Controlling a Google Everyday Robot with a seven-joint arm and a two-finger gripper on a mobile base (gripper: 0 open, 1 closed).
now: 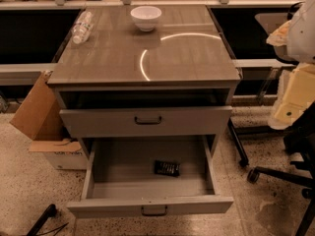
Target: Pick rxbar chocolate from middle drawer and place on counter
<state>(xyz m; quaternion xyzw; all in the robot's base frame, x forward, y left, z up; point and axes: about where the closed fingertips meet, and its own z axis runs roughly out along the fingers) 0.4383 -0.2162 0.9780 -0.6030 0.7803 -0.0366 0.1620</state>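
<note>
Speckled pale floor (24, 191) surrounds a grey cabinet (221, 146) that stands in front of a long bench with dark openings. The cabinet's wood-grain tabletop (192, 58) is glossy, with a curved streak of glare near its middle. A white bowl (146, 17) sits upright on it at the back centre. A clear bottle (82, 27) lies on its side near the back left corner, well apart from the bowl.

Under the tabletop, the upper drawer (192, 121) has a tall front panel and a dark bar handle, and it is pulled out a little. The middle drawer (113, 156) below it is pulled far out, with its low front panel and small handle nearest the camera. The rxbar (167, 168) lies flat on the drawer's bare grey floor, a little right of centre and towards the front, touching none of the walls. Its wrapper is dark with faint light print.

Left of the cabinet, a brown cardboard sheet (34, 107) leans beside it above a white box (61, 159). On the right stands an office chair (275, 173) with a dark wheeled base. A dark bar-like thing (42, 219) lies on the floor at the lower left; what it is cannot be told.

The pincer is partly in view at the right edge, but whether it is apart or together cannot be told.
</note>
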